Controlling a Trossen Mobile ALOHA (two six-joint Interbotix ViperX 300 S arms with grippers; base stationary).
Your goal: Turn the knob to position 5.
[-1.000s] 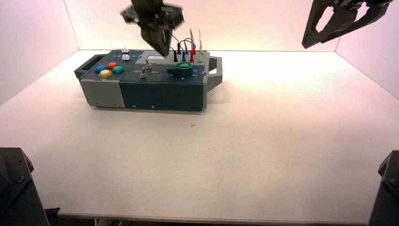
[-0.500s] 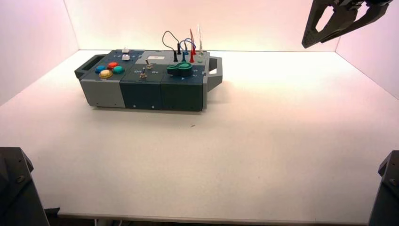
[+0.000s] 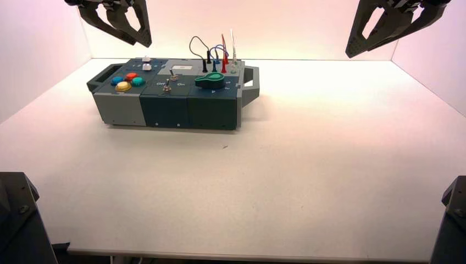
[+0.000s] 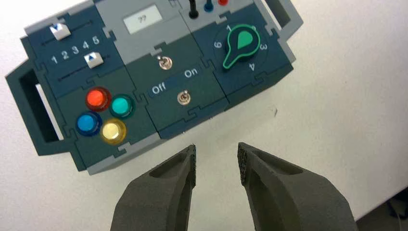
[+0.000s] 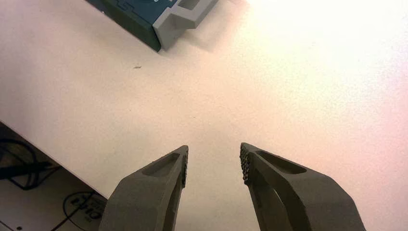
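White bench (image 3: 308,165), pale walls at back & both sides; high view has 1 box (image 3: 165,93) toward the back L of it, w/ 2 handles, 1 per end. Near L end: 4 push btns (image 3: 128,82) (red, blue, yellow, teal), w/ 2 white sliders (image 3: 146,66) behind. Mid box: 2 metal toggle switches (image 3: 167,87). Back R: wires (image 3: 196,38) in black, blue, red & white. 1 dark green knob (image 3: 210,81), front R of box top. L claw (image 3: 143,44) hangs up at the back L, clear of the box; R claw (image 3: 350,54) up at the back R, well apart from it. L wrist view: L claw's 2 fingers wide apart, nothing held; knob's 1 pointed tab aims btwn printed 4 & 6. 1 display (image 4: 143,19) reads "??"; 5 nos., 1–5, run btwn the sliders; "Off" & "On" lie btwn the 2 switches. R wrist view: R claw's 2 fingers also wide apart, nothing held, over bare bench; 1 box corner w/ 1 grey handle (image 5: 185,17) shows, plus 1 small dark mark (image 5: 137,67) on the bench.
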